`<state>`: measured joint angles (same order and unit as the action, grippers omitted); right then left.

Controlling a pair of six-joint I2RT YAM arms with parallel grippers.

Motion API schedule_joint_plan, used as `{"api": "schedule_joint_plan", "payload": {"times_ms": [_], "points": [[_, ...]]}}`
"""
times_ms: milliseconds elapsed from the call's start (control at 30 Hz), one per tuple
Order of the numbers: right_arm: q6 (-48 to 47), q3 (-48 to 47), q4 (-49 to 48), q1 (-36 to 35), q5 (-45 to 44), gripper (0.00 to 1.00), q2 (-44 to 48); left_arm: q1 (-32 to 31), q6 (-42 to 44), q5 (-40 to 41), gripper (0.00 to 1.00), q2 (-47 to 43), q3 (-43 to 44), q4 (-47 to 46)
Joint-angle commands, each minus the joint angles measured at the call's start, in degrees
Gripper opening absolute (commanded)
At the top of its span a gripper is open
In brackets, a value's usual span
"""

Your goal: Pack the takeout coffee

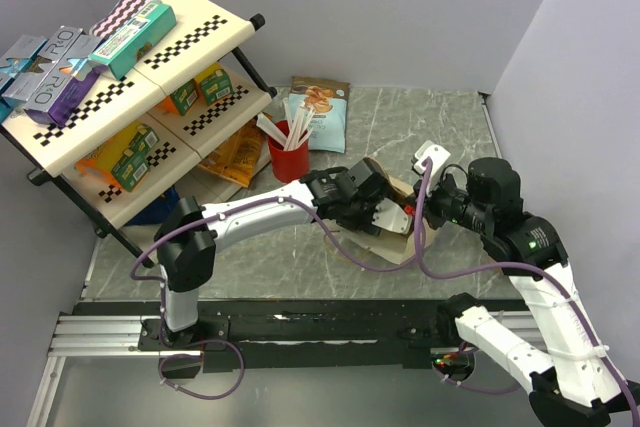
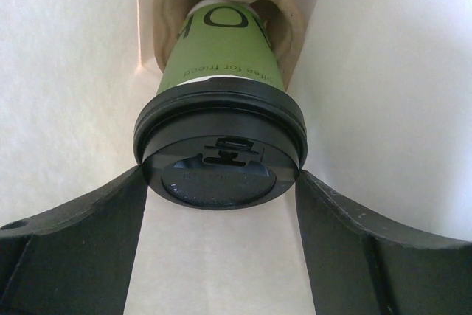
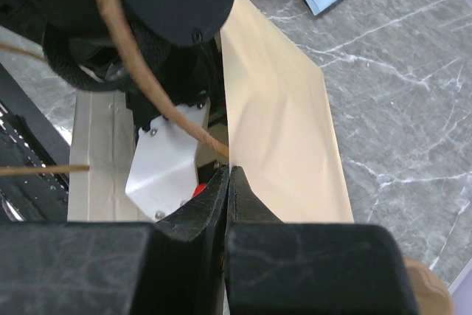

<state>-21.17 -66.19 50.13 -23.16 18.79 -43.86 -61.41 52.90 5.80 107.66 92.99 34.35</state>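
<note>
Where the left wrist view looks into the bag, the small dark-green paper cup [image 2: 221, 57] with its round black plastic lid [image 2: 221, 145] sits in a well of the brown moulded-pulp carrier [image 2: 166, 12], with pale bag walls on either side. Left gripper [image 2: 221, 182]: fingers [image 2: 88, 241] set wide apart, one on each side of the lid, tips apparently bearing on its rim. Right gripper [image 3: 228, 182]: fingers pressed together, pinching the edge of the cream paper bag [image 3: 280, 123]. The bag rests on the grey marble-patterned table [image 1: 450, 117], near the centre, between the two arms. A red cup holding white stirrers [image 1: 290, 159] stands to its far left.
</note>
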Motion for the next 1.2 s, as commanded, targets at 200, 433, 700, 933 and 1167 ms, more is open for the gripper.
{"api": "schedule_joint_plan", "payload": {"times_ms": [200, 433, 700, 933, 1167], "points": [[0.2, 0.0, -2.5, -0.6, 6.6, 0.0, 3.5, 2.7, -4.7, -0.2, 0.09, -1.1, -0.4, -1.7], [-0.9, 1.3, -1.8, -0.6, 6.8, 0.0, 4.2, 1.6, -3.2, -2.0, 0.09, -0.1, 1.8, -2.3], [-2.3, 1.2, 0.2, -0.7, 6.6, 0.0, 4.6, 0.1, -1.1, 0.3, 0.15, -0.2, 4.6, -2.6], [-3.2, -0.1, 0.6, -0.6, 5.6, 0.0, 2.0, -1.1, 1.9, 0.5, 0.37, -0.3, 1.8, -6.1], [-2.6, -0.3, 0.8, -0.5, 4.1, 0.0, 1.2, -1.4, 2.3, 0.6, 0.58, 1.4, 2.3, -5.7]]}}
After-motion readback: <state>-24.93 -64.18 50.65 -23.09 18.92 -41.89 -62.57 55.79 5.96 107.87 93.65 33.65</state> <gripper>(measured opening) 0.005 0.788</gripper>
